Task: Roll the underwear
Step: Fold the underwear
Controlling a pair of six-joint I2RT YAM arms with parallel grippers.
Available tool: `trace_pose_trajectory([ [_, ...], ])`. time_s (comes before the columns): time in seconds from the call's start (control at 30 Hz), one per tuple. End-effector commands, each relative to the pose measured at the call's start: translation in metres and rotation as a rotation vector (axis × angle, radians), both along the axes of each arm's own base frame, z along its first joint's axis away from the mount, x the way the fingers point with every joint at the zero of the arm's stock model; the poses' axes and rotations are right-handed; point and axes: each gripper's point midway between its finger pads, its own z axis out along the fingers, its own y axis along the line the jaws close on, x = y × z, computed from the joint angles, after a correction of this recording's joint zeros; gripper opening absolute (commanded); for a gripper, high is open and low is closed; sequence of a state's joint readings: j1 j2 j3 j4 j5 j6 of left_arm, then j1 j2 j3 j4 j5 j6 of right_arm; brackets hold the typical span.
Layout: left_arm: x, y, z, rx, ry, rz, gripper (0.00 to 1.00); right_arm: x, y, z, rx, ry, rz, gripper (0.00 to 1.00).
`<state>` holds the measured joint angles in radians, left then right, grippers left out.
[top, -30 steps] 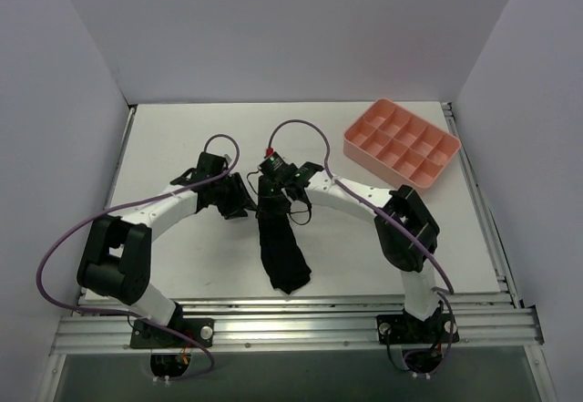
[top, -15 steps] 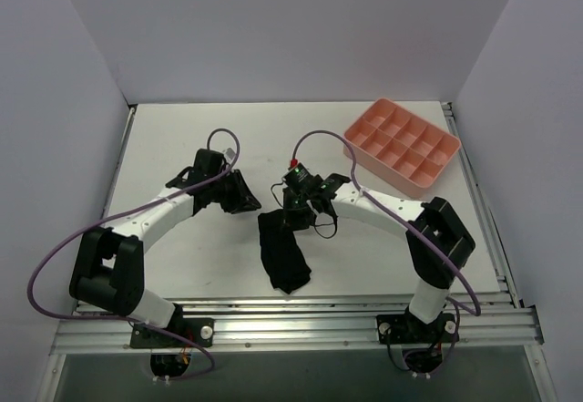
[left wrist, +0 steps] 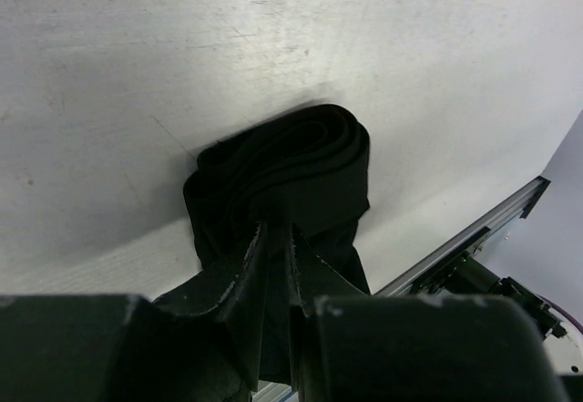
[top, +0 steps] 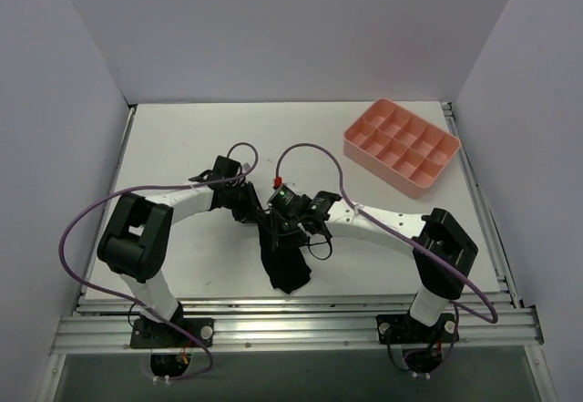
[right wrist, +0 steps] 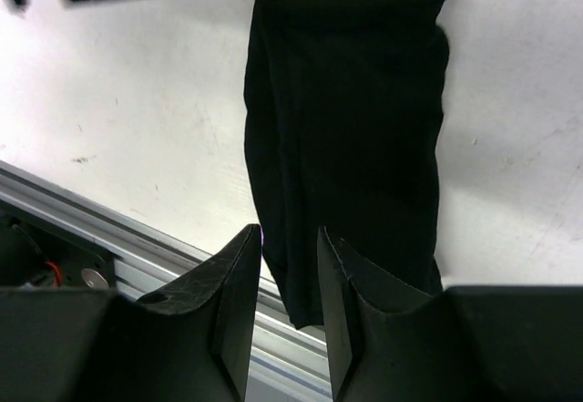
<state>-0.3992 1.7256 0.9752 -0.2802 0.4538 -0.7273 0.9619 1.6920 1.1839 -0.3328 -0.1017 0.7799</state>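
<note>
The plain black, matte fabric underwear [top: 284, 258] lies as a long, narrow folded strip on the white counter [top: 182, 147]. It sits in the middle of the counter's near half, and its near end stops just short of the aluminium rail [top: 291, 315] along the near edge. Its far end reaches up to where the two arms meet.

In the left wrist view the end of the strip away from the camera curves round in several stacked layers. I cannot tell whether that is only the fold or a first turn of a roll. In the right wrist view most of the strip is flat and straight on the counter. So I judge the folding into a band done and the rolling barely begun, if at all. Nearly the whole length is left to wind up, and the roll then has to hold its shape.

The left arm's [top: 182, 203] jaws are drawn in to a thin slit at the far end of the strip. Black fabric fills that slit, so they appear to be pinching the underwear. The right arm's [top: 373, 224] jaws stand a little apart just beside them over the strip, with the cloth visible through the gap and nothing evidently clamped.

The pink plastic compartment tray [top: 401, 142] sits well apart at the far right corner of the counter, its cells bare.
</note>
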Motion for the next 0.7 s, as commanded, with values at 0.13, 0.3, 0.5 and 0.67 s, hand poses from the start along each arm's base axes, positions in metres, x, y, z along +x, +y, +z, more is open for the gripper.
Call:
trace_pose_trajectory([
  [0.13,0.013,-0.007,-0.009,-0.012,-0.037,-0.03,0.2,-0.02,0.0,-0.003,-0.103,-0.04,0.046,0.3],
  [0.3,0.011,-0.005,-0.016,-0.004,-0.025,-0.027,0.21,-0.028,-0.001,-0.015,-0.197,-0.06,0.066,0.3],
  [0.5,0.01,-0.004,-0.02,0.006,-0.022,-0.025,0.21,-0.031,-0.008,-0.022,-0.311,-0.092,0.099,0.3],
  [0.67,0.01,-0.003,-0.021,0.01,-0.02,-0.027,0.21,-0.034,-0.009,-0.028,-0.368,-0.105,0.117,0.29],
])
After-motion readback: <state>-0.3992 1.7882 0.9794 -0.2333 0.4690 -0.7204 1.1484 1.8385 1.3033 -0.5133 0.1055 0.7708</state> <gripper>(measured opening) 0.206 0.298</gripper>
